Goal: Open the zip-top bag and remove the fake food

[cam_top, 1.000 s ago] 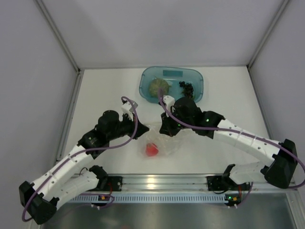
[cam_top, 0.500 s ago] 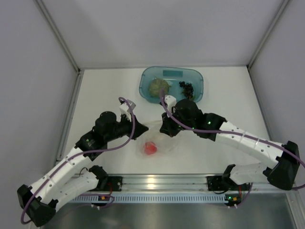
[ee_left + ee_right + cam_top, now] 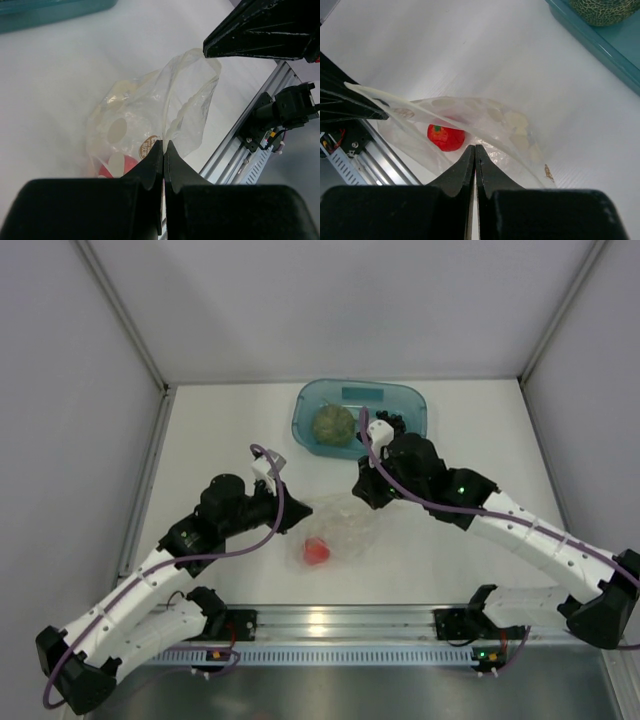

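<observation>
My left claw [image 3: 163, 150] is pinched shut on the rim of the zip-top bag [image 3: 165, 100], which slumps just ahead on the tabletop [image 3: 60, 75] with the red fruit [image 3: 446, 137] inside, while my right claw [image 3: 475, 150], fingers closed together, hovers over its far edge.

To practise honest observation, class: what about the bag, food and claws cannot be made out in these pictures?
- Grapes: top view, mostly behind the right arm.
- Green ball: right wrist view, cut off by the top edge.
- Fruit: left wrist view, largely behind bag print and left claw.
- Right claw: shut, but whether it pinches the clear film is unclear.
</observation>
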Robot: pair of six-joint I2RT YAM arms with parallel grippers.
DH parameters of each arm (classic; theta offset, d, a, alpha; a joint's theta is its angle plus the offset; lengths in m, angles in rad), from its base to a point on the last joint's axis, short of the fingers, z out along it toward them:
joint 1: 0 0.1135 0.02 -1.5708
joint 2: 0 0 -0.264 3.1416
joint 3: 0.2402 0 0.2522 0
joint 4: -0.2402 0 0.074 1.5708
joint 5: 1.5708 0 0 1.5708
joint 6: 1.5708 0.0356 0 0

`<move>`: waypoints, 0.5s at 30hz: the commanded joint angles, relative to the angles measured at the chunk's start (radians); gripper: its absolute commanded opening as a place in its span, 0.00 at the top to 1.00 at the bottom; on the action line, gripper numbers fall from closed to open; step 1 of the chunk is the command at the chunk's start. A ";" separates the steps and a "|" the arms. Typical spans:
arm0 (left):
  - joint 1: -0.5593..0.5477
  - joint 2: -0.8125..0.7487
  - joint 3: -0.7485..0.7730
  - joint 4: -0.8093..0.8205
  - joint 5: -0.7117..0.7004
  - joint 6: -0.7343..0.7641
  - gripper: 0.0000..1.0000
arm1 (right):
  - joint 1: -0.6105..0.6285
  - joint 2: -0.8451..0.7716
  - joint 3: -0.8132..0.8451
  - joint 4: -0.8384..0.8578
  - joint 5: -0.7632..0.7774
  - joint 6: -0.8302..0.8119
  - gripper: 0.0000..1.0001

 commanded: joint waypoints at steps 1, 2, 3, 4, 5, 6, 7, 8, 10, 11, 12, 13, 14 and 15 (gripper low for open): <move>-0.008 -0.006 0.011 0.018 0.009 -0.011 1.00 | -0.032 0.017 0.036 -0.023 0.018 -0.018 0.99; -0.008 -0.010 0.009 0.018 0.009 -0.011 1.00 | -0.035 0.029 0.035 -0.023 0.015 -0.020 0.99; -0.008 -0.012 0.011 0.018 0.005 -0.010 1.00 | -0.037 0.034 0.027 -0.020 0.004 -0.021 0.99; -0.008 -0.012 0.011 0.017 0.002 -0.010 1.00 | -0.037 0.040 0.022 -0.013 -0.028 -0.018 0.99; -0.008 -0.018 0.011 0.017 -0.001 -0.010 1.00 | -0.037 0.043 0.016 -0.009 -0.051 -0.020 0.99; -0.008 -0.016 0.011 0.018 -0.004 -0.011 1.00 | -0.037 0.046 0.013 -0.009 -0.077 -0.021 0.99; -0.008 -0.016 0.011 0.018 -0.007 -0.011 1.00 | -0.038 0.051 0.009 -0.001 -0.135 -0.029 0.99; -0.008 -0.016 0.011 0.018 -0.007 -0.013 1.00 | -0.037 0.052 -0.002 0.003 -0.166 -0.033 0.99; -0.008 -0.016 0.012 0.018 -0.012 -0.013 1.00 | -0.037 0.054 -0.013 0.011 -0.229 -0.041 0.99; -0.008 -0.015 0.011 0.018 -0.012 -0.014 1.00 | -0.035 0.055 -0.028 0.026 -0.240 -0.040 0.99; -0.008 -0.016 0.011 0.018 -0.014 -0.016 1.00 | -0.037 0.055 -0.033 0.031 -0.250 -0.040 0.99; -0.008 -0.016 0.009 0.018 -0.014 -0.017 1.00 | -0.037 0.060 -0.036 0.033 -0.259 -0.041 0.99; -0.008 -0.018 0.008 0.017 -0.014 -0.020 1.00 | -0.037 0.063 -0.037 0.040 -0.266 -0.040 0.99; -0.008 -0.016 0.006 0.017 -0.015 -0.022 1.00 | -0.037 0.064 -0.045 0.046 -0.270 -0.034 0.99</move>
